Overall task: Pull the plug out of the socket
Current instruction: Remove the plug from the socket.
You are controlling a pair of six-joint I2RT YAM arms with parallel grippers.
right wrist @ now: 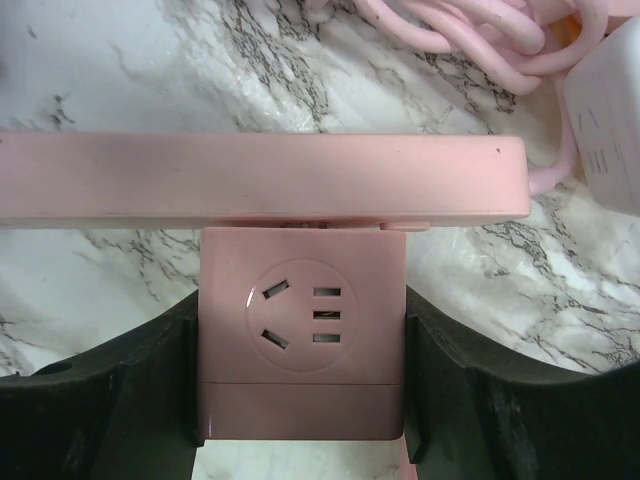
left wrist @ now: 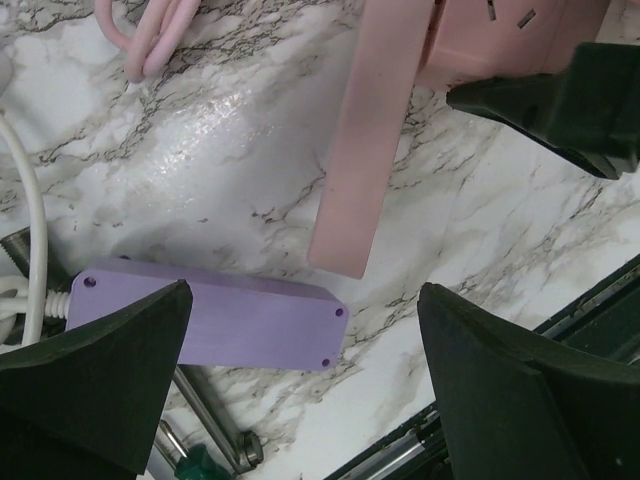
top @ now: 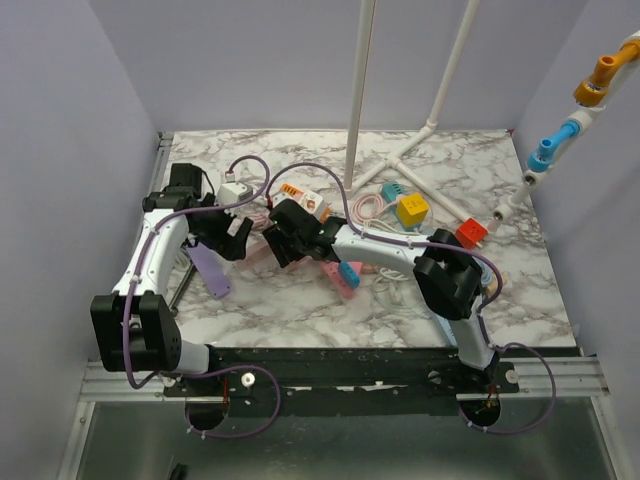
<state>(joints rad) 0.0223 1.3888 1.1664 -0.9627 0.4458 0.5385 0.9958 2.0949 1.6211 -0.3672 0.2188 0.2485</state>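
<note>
The plug is a pink cube adapter point(right wrist: 300, 300) with socket holes on its upper face, seated against the side of a long pink power strip point(right wrist: 260, 178). My right gripper point(right wrist: 302, 385) is shut on the cube, one black finger pressed to each of its flat sides. From above, this gripper point(top: 290, 232) sits mid-table over the strip. My left gripper point(left wrist: 305, 370) stands open with nothing between its fingers, hovering above the marble beside the end of the pink strip point(left wrist: 365, 130). In the top view it point(top: 232, 232) is just left of the right gripper.
A purple power strip point(left wrist: 215, 315) lies under the left gripper, with a white cable point(left wrist: 35, 220) and a metal tool point(left wrist: 210, 420) by it. Yellow point(top: 412, 208), red point(top: 470, 233) and blue point(top: 393, 190) cubes, pink cable coils point(right wrist: 480, 30) and a white pipe frame point(top: 400, 150) lie further back.
</note>
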